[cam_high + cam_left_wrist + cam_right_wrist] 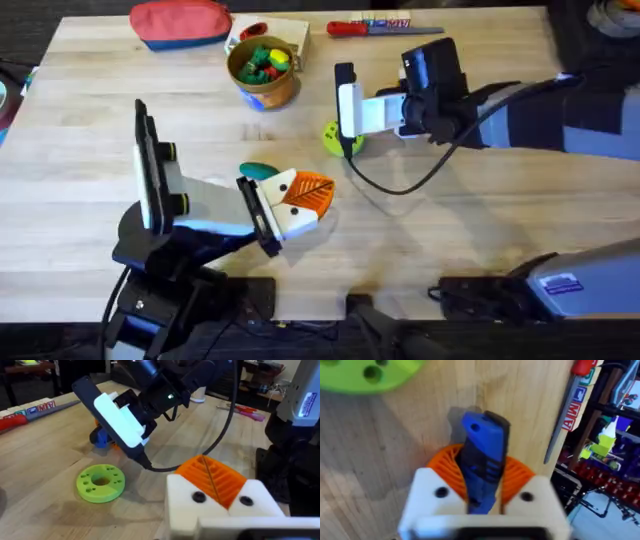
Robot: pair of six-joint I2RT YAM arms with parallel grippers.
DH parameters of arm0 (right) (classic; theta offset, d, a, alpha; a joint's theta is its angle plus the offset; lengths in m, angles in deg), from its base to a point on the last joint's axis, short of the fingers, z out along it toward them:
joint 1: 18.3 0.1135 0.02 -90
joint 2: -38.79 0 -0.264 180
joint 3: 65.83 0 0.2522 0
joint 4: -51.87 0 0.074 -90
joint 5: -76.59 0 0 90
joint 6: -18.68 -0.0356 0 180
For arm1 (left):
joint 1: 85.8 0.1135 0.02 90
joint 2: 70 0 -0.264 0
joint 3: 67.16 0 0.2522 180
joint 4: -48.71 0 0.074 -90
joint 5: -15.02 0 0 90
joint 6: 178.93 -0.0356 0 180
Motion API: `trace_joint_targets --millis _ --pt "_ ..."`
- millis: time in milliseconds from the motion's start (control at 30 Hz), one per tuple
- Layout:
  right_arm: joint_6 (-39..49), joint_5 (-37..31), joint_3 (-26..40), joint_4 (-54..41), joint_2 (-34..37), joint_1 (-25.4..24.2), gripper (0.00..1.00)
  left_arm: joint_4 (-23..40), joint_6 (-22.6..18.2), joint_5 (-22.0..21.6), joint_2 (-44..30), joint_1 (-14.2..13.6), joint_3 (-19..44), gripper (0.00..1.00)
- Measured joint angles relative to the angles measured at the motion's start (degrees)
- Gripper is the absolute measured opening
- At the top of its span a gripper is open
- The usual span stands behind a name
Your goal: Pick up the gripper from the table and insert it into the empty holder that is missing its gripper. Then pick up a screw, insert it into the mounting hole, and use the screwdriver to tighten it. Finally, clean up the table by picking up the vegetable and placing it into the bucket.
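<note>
Between the right gripper's (482,485) orange ribbed pads (517,476) sits the blue screwdriver (482,460), clamped tight, its body running straight out from the white finger mounts. Just beyond it on the wood lies the lime-green disc with the mounting hole (101,481), flat on the table, ringed by smaller holes; from overhead the disc (340,139) peeks out beside the right arm's wrist. Over on the near side, the left gripper (305,200) hovers low above the table, its orange pads pressed together with nothing between them. Right beside it, touching or nearly so, lies the teal vegetable (258,171). Further back stands the bucket (264,72) full of colourful toy pieces, with a red pouch (181,23) and a red-handled flat-bladed tool along the far edge of the table (80,150).
</note>
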Motion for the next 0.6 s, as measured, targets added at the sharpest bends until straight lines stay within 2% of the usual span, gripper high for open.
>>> trace_joint_targets --millis 100,133,233,433,467,567,600 --pt "-0.31 -0.61 1.00 0.27 -0.16 0.64 0.942 0.00 0.00 0.00 0.00 0.00 0.00 0.005" --pt "-0.83 -0.68 1.39 0.01 -0.40 0.80 0.976 0.00 0.00 0.00 0.00 0.00 0.00 0.005" --pt "-3.21 -2.10 1.42 -0.84 -0.64 1.64 0.991 0.00 -0.10 0.00 0.00 0.00 0.00 0.020" --pt "-12.42 -4.74 1.16 -4.46 -2.53 5.26 0.991 0.00 0.04 -0.02 0.00 0.00 0.00 0.928" --pt "-14.39 -4.84 1.16 -5.93 -3.28 5.74 0.991 0.00 0.01 -0.02 0.00 0.00 0.00 0.970" --pt "-21.87 -4.97 1.18 -11.87 -6.54 6.56 0.991 0.00 0.00 -0.02 0.00 0.00 0.00 0.987" --pt "-29.04 -5.14 1.68 -16.59 -10.12 6.56 0.991 -0.04 -0.04 -0.18 0.00 0.00 0.00 0.988"
